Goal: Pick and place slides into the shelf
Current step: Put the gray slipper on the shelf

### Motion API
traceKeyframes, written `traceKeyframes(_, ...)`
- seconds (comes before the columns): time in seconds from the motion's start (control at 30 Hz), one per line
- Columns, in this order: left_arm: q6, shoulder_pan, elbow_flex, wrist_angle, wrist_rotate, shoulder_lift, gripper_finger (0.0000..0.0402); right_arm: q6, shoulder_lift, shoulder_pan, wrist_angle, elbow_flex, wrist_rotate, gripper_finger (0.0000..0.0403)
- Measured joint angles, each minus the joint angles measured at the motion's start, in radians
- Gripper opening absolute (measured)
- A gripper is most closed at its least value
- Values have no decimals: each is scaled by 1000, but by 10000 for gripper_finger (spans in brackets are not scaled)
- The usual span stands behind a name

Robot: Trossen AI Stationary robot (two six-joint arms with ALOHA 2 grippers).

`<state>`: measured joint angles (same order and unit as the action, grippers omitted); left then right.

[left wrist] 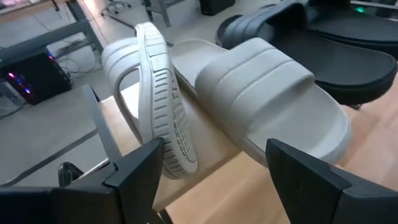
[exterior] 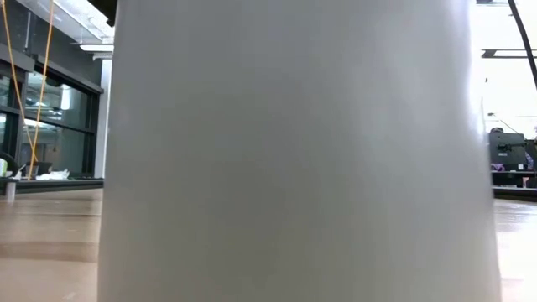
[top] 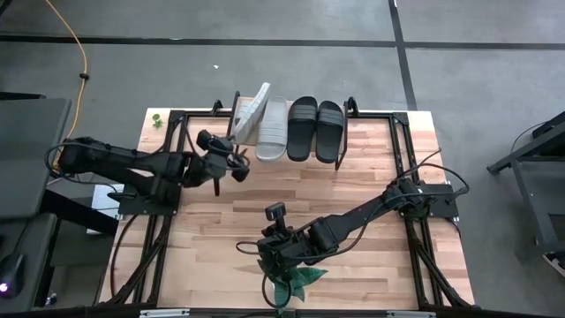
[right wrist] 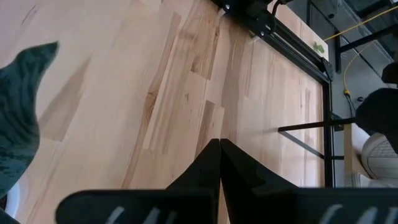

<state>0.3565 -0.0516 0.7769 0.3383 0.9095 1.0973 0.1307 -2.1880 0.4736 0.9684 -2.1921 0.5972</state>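
Slides [top: 291,126] seen from above sit in a row on the shelf [top: 344,110], one pale slide [top: 250,112] tipped on edge beside the spread-fingered left gripper [top: 237,165]; its wrist view suggests righting it next, while the clenched right gripper [top: 265,250] waits near the plant [top: 296,281].

Grey floor [top: 265,62] with dark seams, yellow cable [top: 78,49] trailing.
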Motion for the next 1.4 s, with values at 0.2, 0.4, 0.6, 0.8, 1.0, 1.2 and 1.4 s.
traceKeyframes(0.2, -12, -56, 1, -6, -82, -2, 271, 0, 0, 1, 0, 0, -5, 0)
traceKeyframes(0.4, -20, -53, 1, -33, -90, -1, 271, 0, 0, 1, 0, 0, -6, 0)
traceKeyframes(0.6, 4, -53, 1, -1, -73, 0, 271, -2, 0, 1, 0, 0, -7, 0)
traceKeyframes(0.8, 62, -54, 0, 97, -8, 9, 271, -3, 0, 1, 0, 0, -7, 0)
traceKeyframes(1.0, 63, -54, -1, 72, -9, 14, 271, -3, 0, 1, -2, 0, -7, 0)
traceKeyframes(1.2, 70, -53, -1, 70, -25, 13, 271, -3, 0, 1, -5, 0, -10, 0)
traceKeyframes(1.4, 70, -53, -1, 74, -33, 13, 271, -3, 0, 1, -4, 0, -35, 0)
